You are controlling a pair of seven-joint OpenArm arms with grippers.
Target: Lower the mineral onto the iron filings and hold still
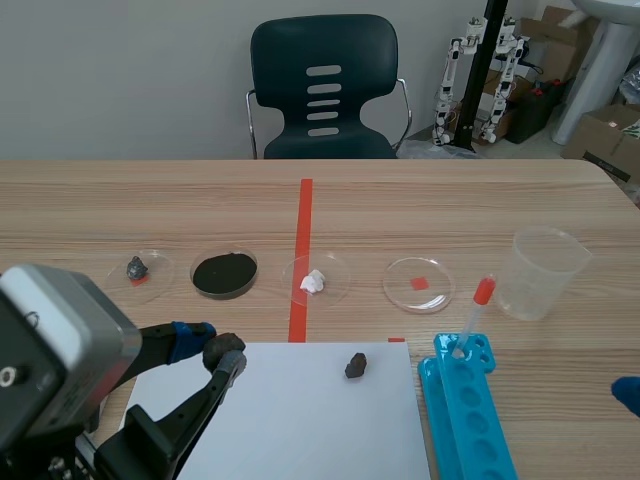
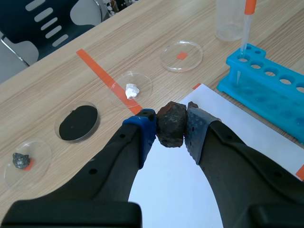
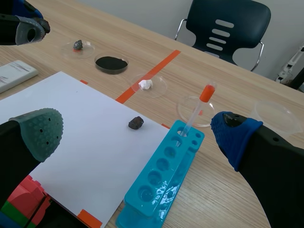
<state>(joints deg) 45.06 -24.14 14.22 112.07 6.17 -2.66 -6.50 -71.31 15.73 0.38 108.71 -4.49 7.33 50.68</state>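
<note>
My left gripper [image 1: 222, 352] [image 2: 171, 126] is shut on a dark brown mineral [image 2: 171, 124], held above the near left corner of the white sheet [image 1: 300, 420]. The iron filings [image 1: 224, 273] [image 2: 78, 122] [image 3: 111, 62] are a black heap in a round clear dish, farther out and apart from the mineral. A second small dark stone [image 1: 356, 365] [image 3: 136, 123] lies on the sheet. My right gripper [image 3: 137, 129] is open with nothing between its fingers, held up over the table's near right; in the scene view only one blue pad [image 1: 628, 393] shows.
A dish with a grey stone [image 1: 137, 268] is left of the filings. To their right stand a dish with a white lump [image 1: 314, 281] and a bare dish [image 1: 418, 284]. A plastic cup [image 1: 540, 272] and a blue tube rack [image 1: 470, 410] holding a dropper [image 1: 474, 315] are at the right.
</note>
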